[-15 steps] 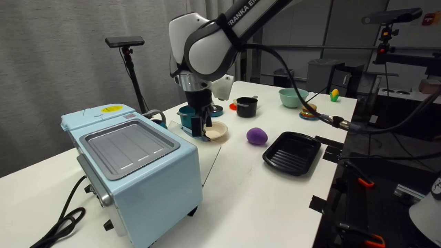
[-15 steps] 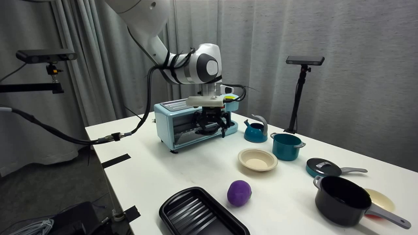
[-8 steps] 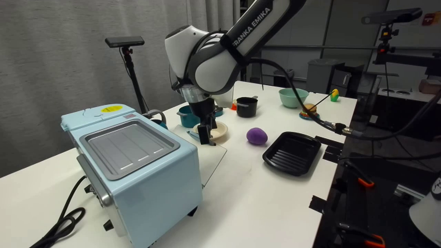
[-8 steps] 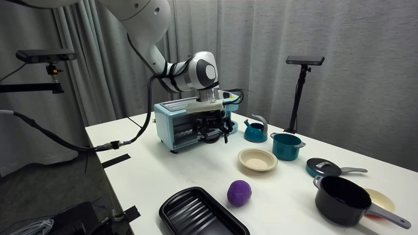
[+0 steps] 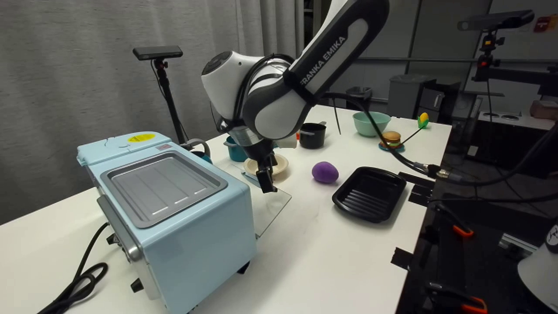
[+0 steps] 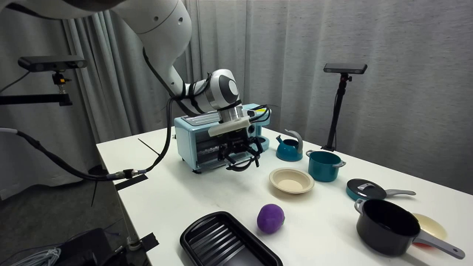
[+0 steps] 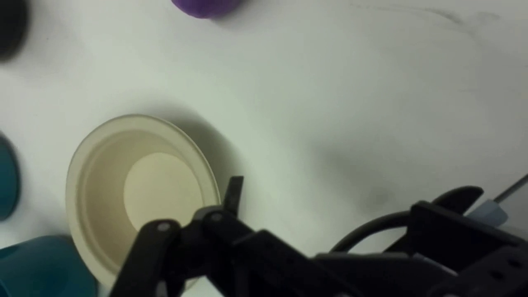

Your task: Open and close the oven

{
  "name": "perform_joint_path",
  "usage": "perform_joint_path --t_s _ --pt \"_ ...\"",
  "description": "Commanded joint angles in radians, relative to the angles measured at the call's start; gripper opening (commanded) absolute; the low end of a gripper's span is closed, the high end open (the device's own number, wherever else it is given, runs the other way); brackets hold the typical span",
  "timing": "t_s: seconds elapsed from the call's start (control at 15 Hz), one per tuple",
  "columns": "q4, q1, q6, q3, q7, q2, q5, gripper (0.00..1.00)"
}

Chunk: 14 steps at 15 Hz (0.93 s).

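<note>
Pale blue and boxy, the oven [image 5: 178, 231] is standing at the near left of the table [image 5: 331, 266] in an exterior view, a grey tray [image 5: 165, 187] lying on top and a black cord [image 5: 65, 298] curling beside it. Its glass door [image 5: 268, 207] is hanging open, leaning well out over the table. By the door's outer edge the gripper [image 6: 244, 162] is pointing down from the robot arm [image 5: 274, 115], its jaws spread apart; in the wrist view a curved black handle [image 7: 387, 221] is showing close to one finger [image 7: 447, 230], and I am not managing to see whether they are touching. Past the door, a beige bowl [image 6: 292, 183] is sitting just beside a teal pot [image 6: 323, 173], while a teal kettle [image 6: 289, 152] is standing between the pot and the oven. Between the bowl and a black ridged tray [image 5: 370, 198], a purple toy [image 5: 325, 172] is lying. Toward the far right in an exterior view, a pale green bowl [image 5: 364, 126], a toy burger [image 5: 392, 136] and a toy corn cob [image 5: 423, 118] are standing.
</note>
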Motion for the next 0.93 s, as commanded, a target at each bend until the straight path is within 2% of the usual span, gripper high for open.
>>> perform_joint_path --t_s 0.0,0.4,0.87 --pt "0.026 0.063 -0.016 -0.014 0.057 0.057 -0.07 1.0" --pt "0.072 0.121 -0.034 -0.018 0.115 0.134 -0.159 1.0" --pt "0.054 0.104 -0.013 0.007 0.098 0.099 -0.141 1.0"
